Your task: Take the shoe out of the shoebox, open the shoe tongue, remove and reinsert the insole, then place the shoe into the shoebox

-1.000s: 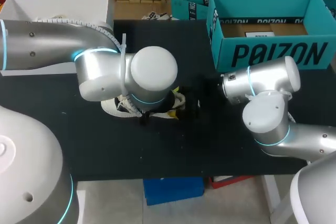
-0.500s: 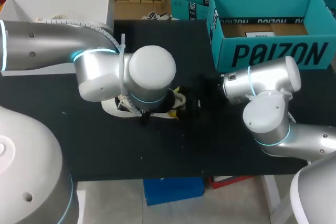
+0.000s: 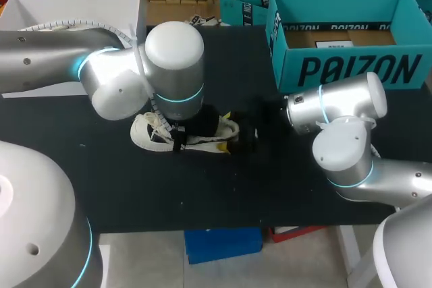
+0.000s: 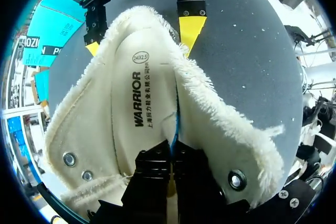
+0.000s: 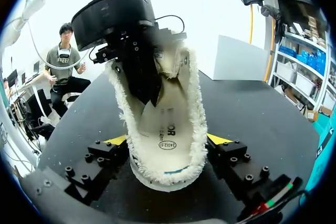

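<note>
A white fleece-lined shoe lies on the black table, left of the middle. My right gripper holds its heel, with a yellow tip pressed against each side. The left gripper reaches down into the shoe's mouth and is shut on a raised fold of the printed insole, whose blue edge shows between the black fingers. From the right wrist view the left gripper's fingers stand inside the shoe above the insole. The open teal shoebox stands at the back right.
A white open box sits at the back left, partly behind my left arm. Another teal box stands behind the shoebox. My right arm's elbow hangs over the table's right front.
My left arm's wrist has moved up and back to the left, so more of the shoe shows in the head view. The right arm has kept still.
</note>
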